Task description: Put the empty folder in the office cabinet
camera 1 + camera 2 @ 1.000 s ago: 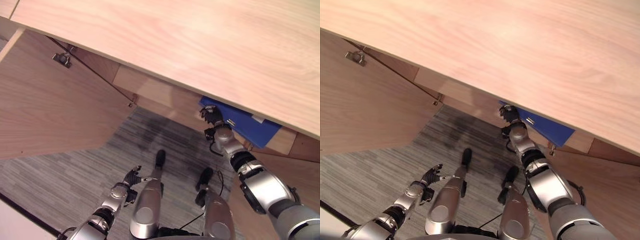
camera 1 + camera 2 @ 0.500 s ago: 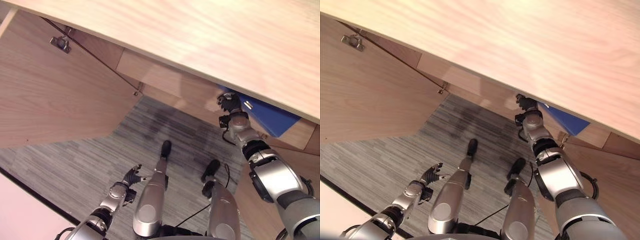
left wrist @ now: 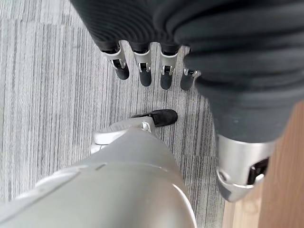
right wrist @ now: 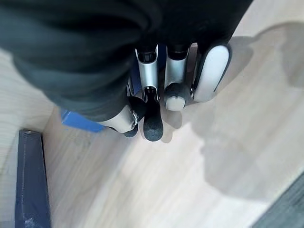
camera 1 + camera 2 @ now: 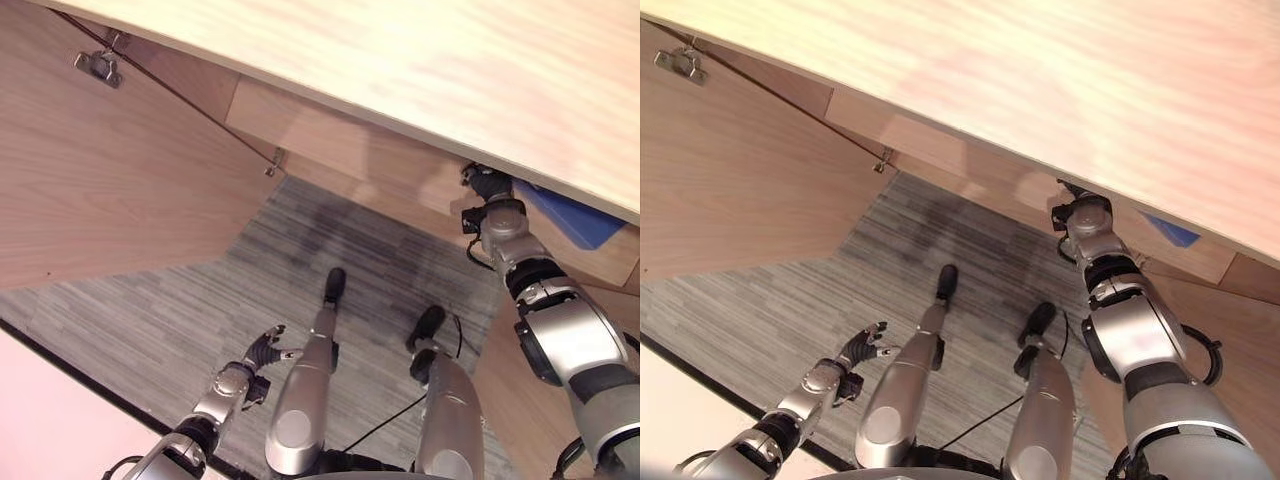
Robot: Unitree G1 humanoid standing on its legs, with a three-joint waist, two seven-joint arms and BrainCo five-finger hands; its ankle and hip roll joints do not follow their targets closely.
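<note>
The right hand (image 4: 156,102) reaches into the cabinet (image 5: 330,150), fingers curled, holding the blue folder (image 4: 78,121). The left hand (image 3: 142,71) hangs relaxed, fingers apart, over carpet (image 3: 47,95).

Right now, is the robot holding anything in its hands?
Yes, the blue folder. The left hand hangs open over the floor; the right hand is shut on the blue folder, gripping it.

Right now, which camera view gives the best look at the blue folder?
The left eye view: the blue folder lies on the cabinet shelf under the top panel, held by the right hand. The right eye view shows a blue sliver of it; the right wrist view shows a blue patch behind that hand's fingers.
</note>
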